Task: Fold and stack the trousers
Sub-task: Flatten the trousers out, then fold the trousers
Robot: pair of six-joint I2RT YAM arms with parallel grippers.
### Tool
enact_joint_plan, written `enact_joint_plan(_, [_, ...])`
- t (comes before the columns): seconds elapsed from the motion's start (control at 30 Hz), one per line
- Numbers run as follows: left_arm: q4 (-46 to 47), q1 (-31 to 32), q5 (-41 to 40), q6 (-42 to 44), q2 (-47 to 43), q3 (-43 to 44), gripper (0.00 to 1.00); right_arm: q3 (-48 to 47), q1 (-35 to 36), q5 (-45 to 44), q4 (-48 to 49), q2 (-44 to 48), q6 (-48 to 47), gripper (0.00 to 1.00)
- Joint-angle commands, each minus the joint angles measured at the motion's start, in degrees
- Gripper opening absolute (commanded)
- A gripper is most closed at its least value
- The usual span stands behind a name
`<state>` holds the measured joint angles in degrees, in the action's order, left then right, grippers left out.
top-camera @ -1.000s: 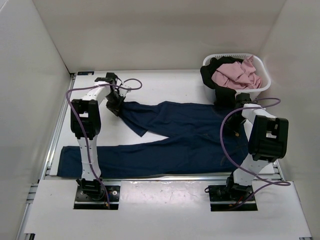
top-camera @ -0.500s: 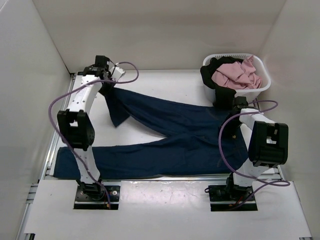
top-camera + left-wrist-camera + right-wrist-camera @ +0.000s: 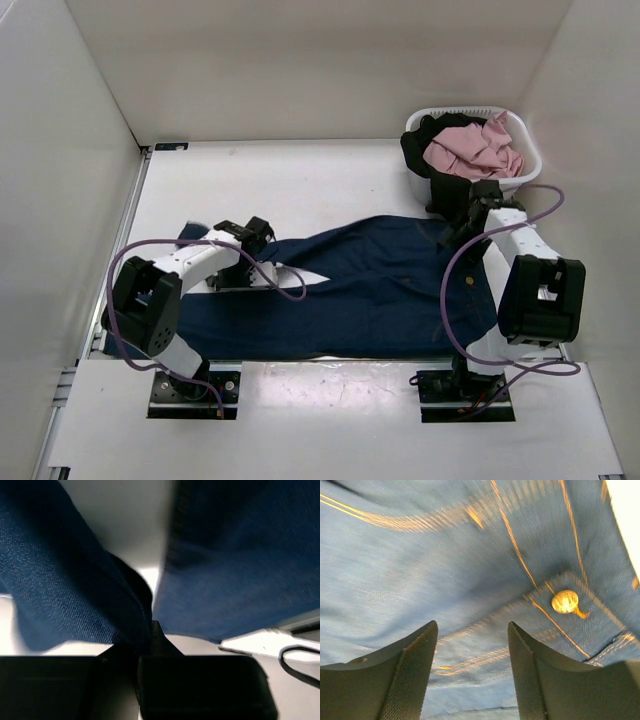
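Top external view, starting from the left: what is seen?
The left gripper (image 3: pixel 262 242) is seen low over the table (image 3: pixel 300 180), at the left end of the trousers (image 3: pixel 390 290). They are spread across the near half of the table, with the waist to the right.
Is anything held by it?
In the left wrist view its fingers (image 3: pixel 200 685) are seen closed, and a fold of denim is pinched between them. More denim is draped on either side.
And further right?
The right gripper (image 3: pixel 458 228) is placed at the waist end, just beside the basket (image 3: pixel 530 165), in which a pink garment (image 3: pixel 475 150) and a black garment (image 3: pixel 425 150) are piled.
How is that gripper set?
In the right wrist view its fingers (image 3: pixel 405 680) are seen well parted, and nothing is gripped between them. Beyond them, denim with orange stitching and a brass button (image 3: pixel 565 601) is shown. Whether the cloth is touched cannot be told.
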<state>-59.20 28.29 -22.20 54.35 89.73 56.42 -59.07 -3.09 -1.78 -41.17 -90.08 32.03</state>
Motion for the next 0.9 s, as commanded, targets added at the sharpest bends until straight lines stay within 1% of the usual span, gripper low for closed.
enact_joint_plan(0.0, [-0.4,-0.3,-1.9,-1.6,-1.3,-0.3,0.14,-8.9,1.6,-2.2,0.5,0.6,-2.1,0.65])
enact_joint_plan(0.03, [-0.4,-0.3,-1.3,-3.5,0.1,0.5,0.14,-10.5,2.1,-2.7,1.0,-2.2,-1.1,0.65])
enact_joint_plan(0.07, [-0.4,-0.3,-0.6,-4.6,0.7,1.1,0.14,-14.1,3.1,-3.2,1.0,-3.9,-1.1,0.67])
enact_joint_plan(0.1, [-0.4,-0.3,-0.6,-5.6,1.2,1.7,0.17,-15.9,3.6,-3.9,1.0,-6.0,-0.2,0.69])
enact_joint_plan(0.13, [-0.4,-1.0,0.2,-7.7,1.8,3.0,0.18,-17.5,4.1,-5.8,1.0,-10.0,1.0,0.70])
enact_joint_plan(0.17, [-0.4,-1.5,0.2,-8.6,2.5,3.5,0.20,-19.1,4.8,-5.9,1.0,-12.0,1.8,0.70])
enact_joint_plan(0.2, [-0.4,-1.5,0.2,-9.8,2.5,4.1,0.28,-21.4,4.9,-5.9,1.0,-15.4,2.6,0.71])
enact_joint_plan(0.27, [-0.9,-3.1,1.0,-13.0,3.0,5.4,0.33,-23.3,7.6,-7.5,2.1,-18.3,3.7,0.71])
enact_joint_plan(0.3, [-1.4,-3.9,1.6,-13.8,3.0,5.5,0.40,-24.3,8.6,-9.1,2.1,-20.6,4.3,0.75])
enact_joint_plan(0.33, [-2.0,-4.6,2.2,-15.0,3.0,5.5,0.49,-27.1,9.7,-10.7,2.1,-21.9,5.0,0.76])
enact_joint_plan(0.4, [-3.9,-5.5,3.7,-15.6,0.5,4.8,0.59,-29.9,12.6,-13.1,0.0,-24.9,6.0,0.77])
enact_joint_plan(0.47, [-5.6,-7.6,5.3,-17.0,-2.3,4.8,0.68,-31.3,15.2,-14.8,-0.6,-25.6,7.3,0.78])
enact_joint_plan(0.53, [-8.2,-10.0,6.5,-17.6,-4.2,4.8,0.73,-31.3,16.9,-16.1,-0.6,-25.6,8.6,0.78])
enact_joint_plan(0.57, [-8.2,-13.3,6.5,-17.6,-5.2,4.8,0.77,-30.6,18.5,-16.6,-0.6,-25.1,10.0,0.78])
enact_joint_plan(0.6, [-8.2,-15.2,5.6,-17.6,-6.7,2.8,0.81,-29.5,19.3,-17.5,-1.1,-23.9,10.8,0.78])
enact_joint_plan(0.63, [-6.9,-17.2,4.5,-17.6,-7.4,1.7,0.83,-28.9,20.2,-18.6,-1.8,-23.1,11.6,0.78])
enact_joint_plan(0.67, [-6.1,-19.2,3.6,-17.6,-7.4,0.7,0.83,-28.0,21.8,-19.8,-1.8,-22.2,13.1,0.78])
enact_joint_plan(0.7, [-5.5,-23.0,2.8,-17.6,-7.4,0.0,0.83,-27.0,22.4,-21.0,-1.8,-20.0,13.7,0.78])
enact_joint_plan(0.73, [-5.5,-24.9,2.8,-18.6,-7.4,0.0,0.84,-24.4,23.0,-21.8,-0.2,-18.6,13.7,0.80])
enact_joint_plan(0.77, [-5.5,-29.0,6.4,-19.8,-6.6,1.5,0.84,-22.9,24.1,-22.3,1.2,-16.4,13.7,0.80])
enact_joint_plan(0.8, [-5.5,-31.3,8.6,-20.5,-5.4,5.1,0.84,-21.8,24.1,-22.3,4.4,-15.7,13.7,0.81])
enact_joint_plan(0.87, [-4.2,-36.1,13.3,-22.9,-3.8,9.5,0.84,-22.4,24.6,-20.6,5.3,-16.9,11.5,0.82])
